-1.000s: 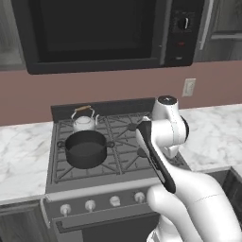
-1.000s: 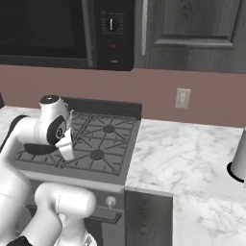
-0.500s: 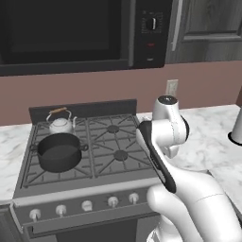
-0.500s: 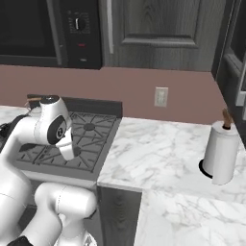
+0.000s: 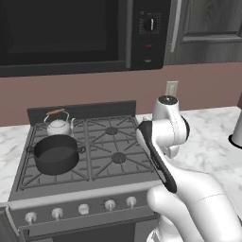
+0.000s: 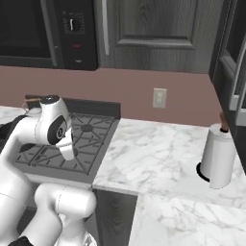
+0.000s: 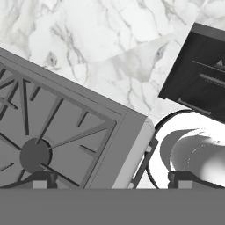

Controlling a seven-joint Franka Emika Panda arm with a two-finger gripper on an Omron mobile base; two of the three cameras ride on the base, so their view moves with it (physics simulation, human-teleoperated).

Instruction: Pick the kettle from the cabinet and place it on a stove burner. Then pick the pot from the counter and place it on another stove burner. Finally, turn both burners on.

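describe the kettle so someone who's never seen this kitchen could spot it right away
Find the black gas stove under the microwave. On its back-left burner, against the rear panel, sits the kettle. It is small, squat and silvery-white with an arched, wood-topped handle, unlike the wider dark pot just in front of it.

1. Your base has driven right, so both base views have shifted; nothing on the range has moved.
2. The kettle (image 5: 58,125) and pot (image 5: 56,153) now sit further left in your left base view.
3. A paper towel roll (image 6: 219,156) has come into your right base view, on the counter (image 6: 158,153).
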